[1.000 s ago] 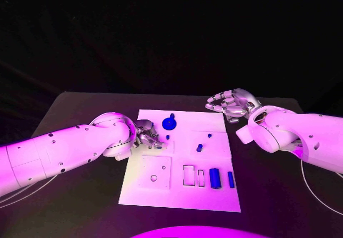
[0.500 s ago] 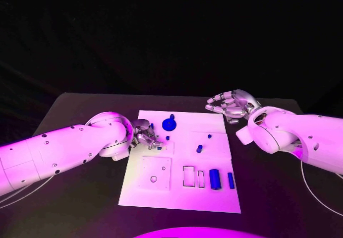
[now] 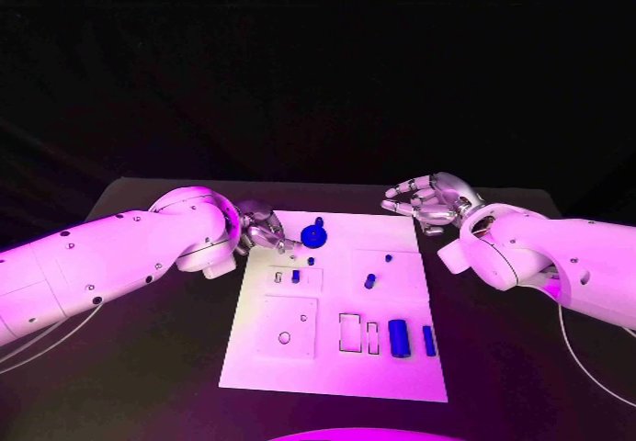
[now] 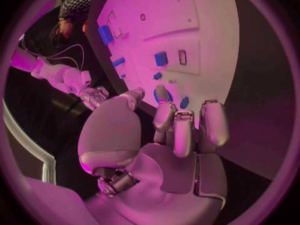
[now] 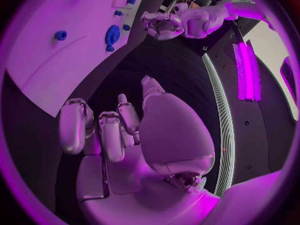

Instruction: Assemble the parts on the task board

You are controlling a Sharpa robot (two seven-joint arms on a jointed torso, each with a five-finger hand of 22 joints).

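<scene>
From my head, my left hand [image 3: 263, 227] hangs at the far left corner of the task board [image 3: 398, 372], fingers curled and holding nothing I can make out, beside the round blue part [image 3: 314, 235], I judge as my next pick. My right hand [image 3: 431, 199] waits off the far right corner, loosely curled and empty. My left wrist shows fingers [image 4: 175, 130] slightly apart above the board. My right wrist shows that hand empty over the black table [image 5: 169, 65].

A black table [image 3: 146, 303] carries the white task board [image 3: 338, 363].
</scene>
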